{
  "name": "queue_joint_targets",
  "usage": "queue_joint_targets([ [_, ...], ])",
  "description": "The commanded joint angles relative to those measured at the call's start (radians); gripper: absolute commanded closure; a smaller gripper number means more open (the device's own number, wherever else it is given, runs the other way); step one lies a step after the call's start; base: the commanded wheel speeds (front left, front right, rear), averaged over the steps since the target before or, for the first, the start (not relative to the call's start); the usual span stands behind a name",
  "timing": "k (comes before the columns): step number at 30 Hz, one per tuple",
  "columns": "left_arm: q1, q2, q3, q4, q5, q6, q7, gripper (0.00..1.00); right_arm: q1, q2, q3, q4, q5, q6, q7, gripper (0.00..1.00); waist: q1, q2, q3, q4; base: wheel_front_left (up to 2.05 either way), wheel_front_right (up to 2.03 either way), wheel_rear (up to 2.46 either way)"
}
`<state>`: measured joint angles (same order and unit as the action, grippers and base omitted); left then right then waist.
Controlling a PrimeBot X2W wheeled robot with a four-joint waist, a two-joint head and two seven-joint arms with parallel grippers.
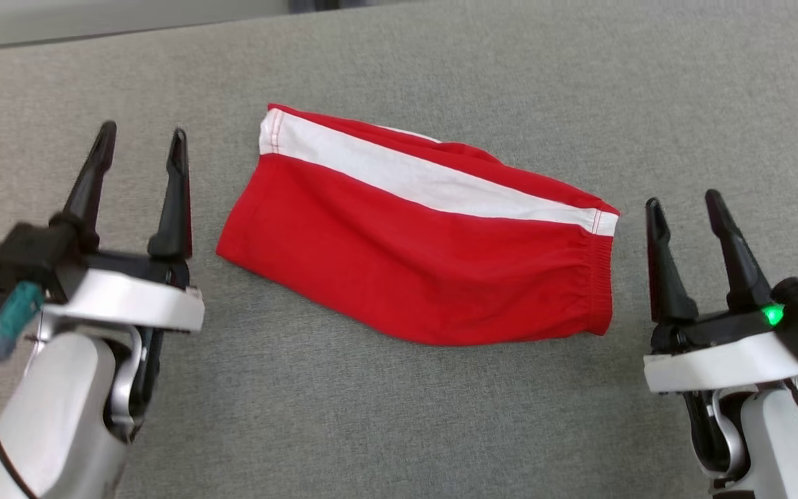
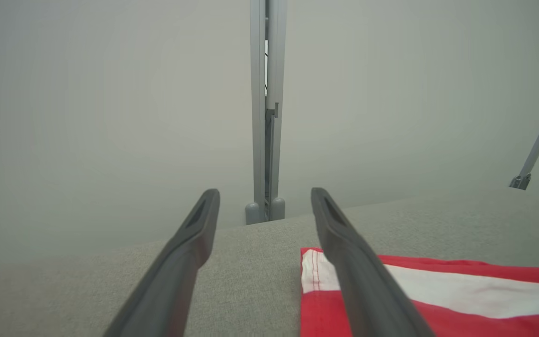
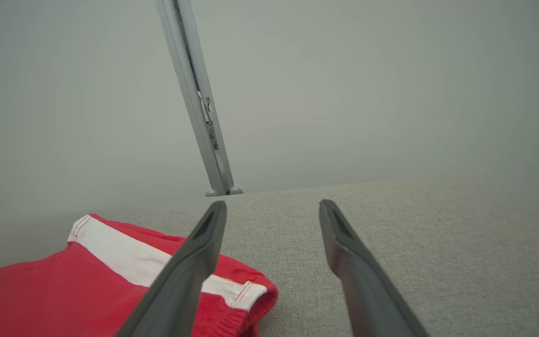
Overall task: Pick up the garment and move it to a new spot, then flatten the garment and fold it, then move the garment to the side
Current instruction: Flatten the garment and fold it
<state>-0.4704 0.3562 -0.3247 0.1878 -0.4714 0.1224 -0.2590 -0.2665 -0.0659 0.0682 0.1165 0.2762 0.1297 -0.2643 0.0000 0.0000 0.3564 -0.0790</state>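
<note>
The garment (image 1: 399,242) is a pair of red shorts with a white side stripe, lying folded flat in the middle of the grey cloth-covered table (image 1: 399,416). Its elastic waistband points right. My left gripper (image 1: 141,138) hovers open to the left of it, fingers apart and empty. In the left wrist view the garment's hem corner (image 2: 438,299) lies just right of my left gripper (image 2: 265,194). My right gripper (image 1: 683,199) stands open just right of the waistband, holding nothing. The right wrist view shows the garment (image 3: 63,290) left of my right gripper (image 3: 273,206).
The table's far edge (image 1: 94,41) runs along the top of the head view. Beyond it the wrist views show a pale wall and a grey metal post (image 2: 265,112), also the post (image 3: 199,103).
</note>
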Motion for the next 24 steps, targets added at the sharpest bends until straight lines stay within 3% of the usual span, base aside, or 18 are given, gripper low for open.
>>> queue_joint_targets([
  [1,0.044,0.000,0.011,-0.054,0.022,0.018,-0.004,0.00,0.024,0.003,-0.011,-0.015,-0.042,0.002,-0.002,0.00,0.0000,0.0000,-0.023,0.012,0.00,0.00,0.00],
  [8,0.158,-0.010,0.038,-0.166,0.065,0.023,-0.004,0.00,0.087,0.013,-0.033,-0.056,-0.127,0.002,-0.002,0.00,0.0000,0.0000,-0.061,0.019,0.00,0.00,0.00],
  [15,0.231,-0.017,0.042,-0.135,0.087,0.000,-0.004,0.00,0.146,0.014,-0.041,-0.048,-0.114,0.002,-0.002,0.00,0.0000,0.0000,-0.102,0.018,0.00,0.00,0.00],
  [24,0.203,-0.023,0.032,-0.099,0.092,-0.017,-0.004,0.00,0.146,0.014,-0.033,-0.043,-0.084,0.002,-0.001,0.00,0.0000,0.0000,-0.105,0.013,0.00,0.00,0.00],
])
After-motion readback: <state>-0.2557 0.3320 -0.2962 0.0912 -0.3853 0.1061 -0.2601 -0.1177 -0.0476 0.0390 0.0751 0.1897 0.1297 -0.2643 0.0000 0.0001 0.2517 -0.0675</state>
